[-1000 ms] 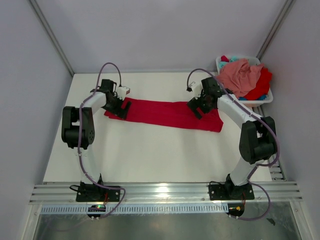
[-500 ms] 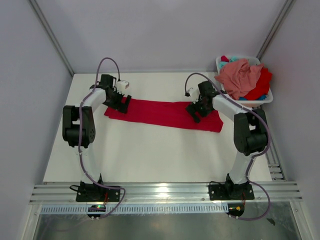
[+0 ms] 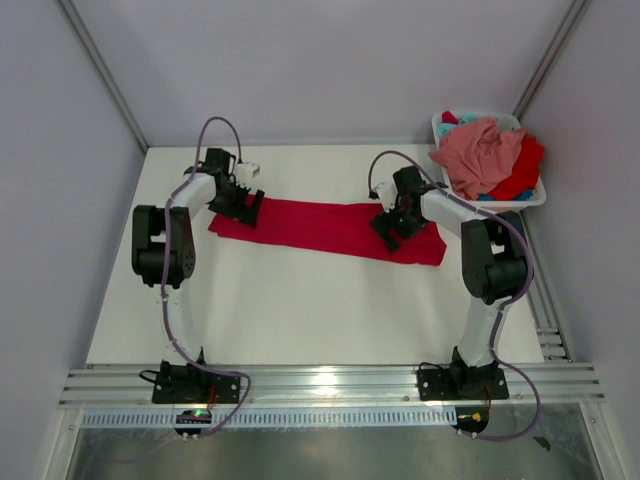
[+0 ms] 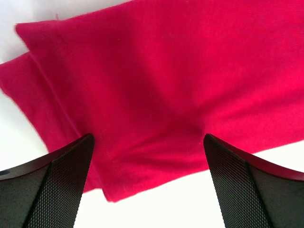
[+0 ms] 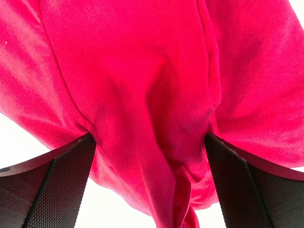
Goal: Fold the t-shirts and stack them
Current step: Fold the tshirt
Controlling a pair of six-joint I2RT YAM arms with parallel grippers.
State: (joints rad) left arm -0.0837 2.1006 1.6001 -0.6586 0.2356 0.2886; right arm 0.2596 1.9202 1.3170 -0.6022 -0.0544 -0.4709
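Nearest me, a metal rail [image 3: 330,385] runs along the front edge of the worktop [image 3: 300,310], with both arm bases bolted to it. Beyond the rail the white worktop lies broad and bare, the widest room for moving.

Further in, the red shirt [image 3: 320,226] lies flat on the worktop, folded into a long band running left to right, its right end nearer to me than its left. The left claw [image 3: 246,208] hangs over the band's left end, released, jaws spread wide and grasping nothing. From its wrist, the fingers [image 4: 57,190] straddle the shirt's layered corner, where two folded edges step one over the other beside bare white. The right claw [image 3: 392,228] sits over the right end, likewise released and wide. Its fingers [image 5: 52,190] flank a bunched ridge of cloth; whether they touch it I cannot tell.

A bare strip separates the band from the back wall [image 3: 330,70]. In the far right corner stands a white basket [image 3: 530,200], heaped with a pink shirt [image 3: 480,150] on top, a second red shirt [image 3: 522,170] beneath it and teal cloth [image 3: 466,119] at the rim.
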